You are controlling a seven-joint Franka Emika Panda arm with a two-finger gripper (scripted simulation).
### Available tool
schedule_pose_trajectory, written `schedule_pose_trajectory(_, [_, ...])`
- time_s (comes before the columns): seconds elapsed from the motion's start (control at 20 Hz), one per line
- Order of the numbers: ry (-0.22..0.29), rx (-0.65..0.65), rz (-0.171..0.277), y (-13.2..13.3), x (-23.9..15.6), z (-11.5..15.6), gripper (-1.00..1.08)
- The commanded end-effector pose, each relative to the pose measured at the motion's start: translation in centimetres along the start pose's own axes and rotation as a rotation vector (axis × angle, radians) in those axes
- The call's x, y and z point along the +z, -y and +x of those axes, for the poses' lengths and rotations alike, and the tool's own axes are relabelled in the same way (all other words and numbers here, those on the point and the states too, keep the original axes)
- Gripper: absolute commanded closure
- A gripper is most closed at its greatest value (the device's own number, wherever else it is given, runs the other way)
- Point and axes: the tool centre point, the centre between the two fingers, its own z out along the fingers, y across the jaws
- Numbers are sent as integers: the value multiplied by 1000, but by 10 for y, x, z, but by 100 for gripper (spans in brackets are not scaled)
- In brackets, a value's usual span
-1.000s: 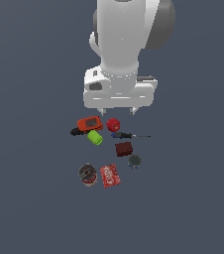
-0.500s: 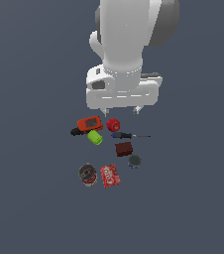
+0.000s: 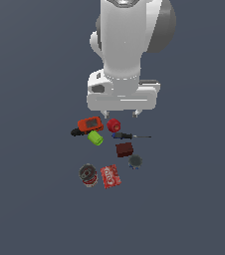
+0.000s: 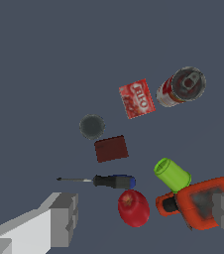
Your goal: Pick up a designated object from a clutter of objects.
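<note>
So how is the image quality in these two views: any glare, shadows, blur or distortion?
Exterior view: flat, even lighting, no cast shadows under the clutter, items small and slightly soft. Wrist view: sharper and closer, a faint highlight on the red apple, the can top legible, and the hand fingers cut off by the frame edge; no obvious distortion.

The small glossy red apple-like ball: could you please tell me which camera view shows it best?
The wrist view: the small glossy red apple-like ball looks large there, its stem dimple visible, between the open fingers. In the exterior view it is only a tiny red blob beside the orange-red rectangular device.
</note>
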Motion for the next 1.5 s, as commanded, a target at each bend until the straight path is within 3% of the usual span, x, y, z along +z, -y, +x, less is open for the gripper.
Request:
schedule_pose_trajectory(0.0, [0,37,-2,-1,8,-3,-92])
schedule_pose_trajectory(0.65, [-8,339,-15,-11,71,-36,-92])
schedule_pose_trajectory(1.45, [-22,743,-25,-23,144,-99,-92])
